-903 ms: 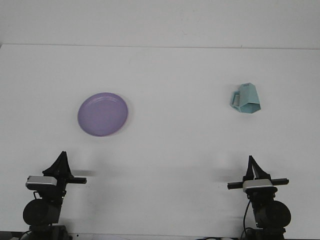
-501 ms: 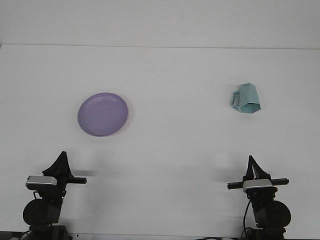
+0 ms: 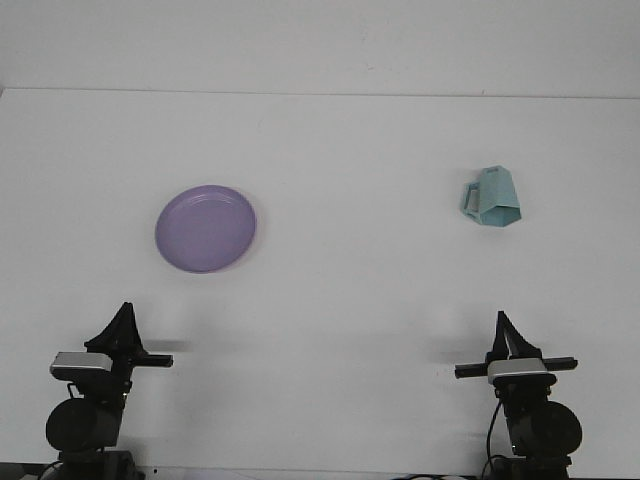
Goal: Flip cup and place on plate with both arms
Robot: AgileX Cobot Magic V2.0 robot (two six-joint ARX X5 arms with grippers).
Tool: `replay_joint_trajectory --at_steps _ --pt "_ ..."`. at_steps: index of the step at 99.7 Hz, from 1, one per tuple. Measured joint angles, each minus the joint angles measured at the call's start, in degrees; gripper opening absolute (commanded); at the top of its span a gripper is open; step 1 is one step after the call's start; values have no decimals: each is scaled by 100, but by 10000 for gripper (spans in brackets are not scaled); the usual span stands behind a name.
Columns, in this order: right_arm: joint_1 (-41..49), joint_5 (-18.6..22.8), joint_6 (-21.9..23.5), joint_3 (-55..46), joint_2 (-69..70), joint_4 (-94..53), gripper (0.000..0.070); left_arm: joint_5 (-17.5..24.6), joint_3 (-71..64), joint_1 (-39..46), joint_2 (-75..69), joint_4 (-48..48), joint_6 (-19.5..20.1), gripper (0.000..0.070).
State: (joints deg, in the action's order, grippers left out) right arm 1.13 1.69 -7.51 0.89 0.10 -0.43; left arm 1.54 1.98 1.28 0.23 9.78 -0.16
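Nothing has been grasped yet: both arms sit low at the near edge of the white tabletop, and the step in hand looks to be the first reach for the cup. The teal cup lies tipped over well ahead of the right hand and almost straight in front of it, its handle turned toward the left and its angular base facing the near side. The purple plate rests ahead of the left hand and a little to its right, far from the cup. Each hand tapers to a single dark point, so both appear pressed together with nothing between the fingers. To do this well, the right hand should spread before it descends, approach the cup across its faceted body rather than the handle, and close on two opposite flat faces so the cup cannot roll. A grip near the middle would probably leave room for the left hand to take over during the flip. Lifting clear of the tabletop before turning would avoid scraping.
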Motion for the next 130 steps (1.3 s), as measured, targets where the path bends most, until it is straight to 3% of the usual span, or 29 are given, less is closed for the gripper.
replay_joint_trajectory --at_steps 12,38,56,69,82,87,98,102,122,130 --pt "0 0 409 0 0 0 0 0 0 0 0 -2 -76 12" --pt "0 -175 1788 208 26 251 0 0 0 0 0 9 -529 11" --pt "-2 -599 2015 1320 605 -170 0 0 0 0 0 9 -656 11" --pt "-7 -767 1733 2159 1443 -295 0 0 0 0 0 9 -671 12" --pt "-7 -793 1040 2557 2339 24 29 0 0 0 0 9 -682 12" --pt "-20 -791 704 2568 2671 216 119 0 0 0 0 9 -682 12" --pt "-114 -791 13 2568 3442 520 413 0 0 0 0 9 -682 12" --pt "-177 -791 -190 2568 3759 695 462 0 0 0 0 9 -684 12" --pt "-616 -726 -933 2568 5259 1836 473 0 0 0 0 9 -684 12" --pt "-870 -472 -1071 2568 5932 2376 473 0 0 0 0 9 -684 12"
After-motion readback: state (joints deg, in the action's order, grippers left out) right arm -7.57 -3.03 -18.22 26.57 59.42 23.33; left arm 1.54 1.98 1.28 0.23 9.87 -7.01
